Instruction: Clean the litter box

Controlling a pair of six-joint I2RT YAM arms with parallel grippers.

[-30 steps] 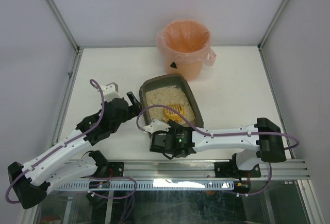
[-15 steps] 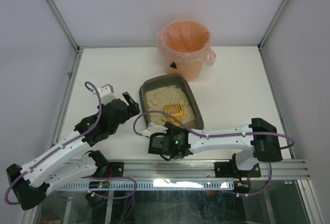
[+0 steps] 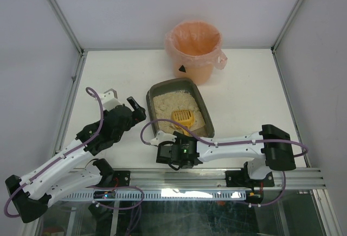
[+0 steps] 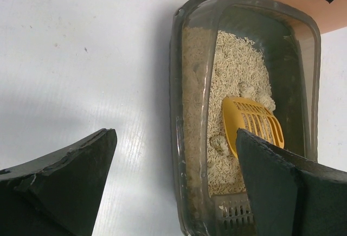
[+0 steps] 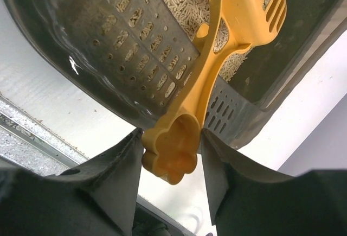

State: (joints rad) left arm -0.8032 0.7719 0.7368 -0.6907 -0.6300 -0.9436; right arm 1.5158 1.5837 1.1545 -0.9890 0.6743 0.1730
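One litter box [image 3: 174, 82] sat mid-table, with the orange bucket [image 3: 194, 49] close at its 12 o'clock end. At its 9 o'clock the left gripper [image 3: 137, 108] hung over the table [image 3: 108, 73], jaws spread wide and empty. At 6 o'clock the right gripper [image 5: 171, 157] pinched the handle of the yellow scoop [image 5: 238, 19], its slotted head over the litter.
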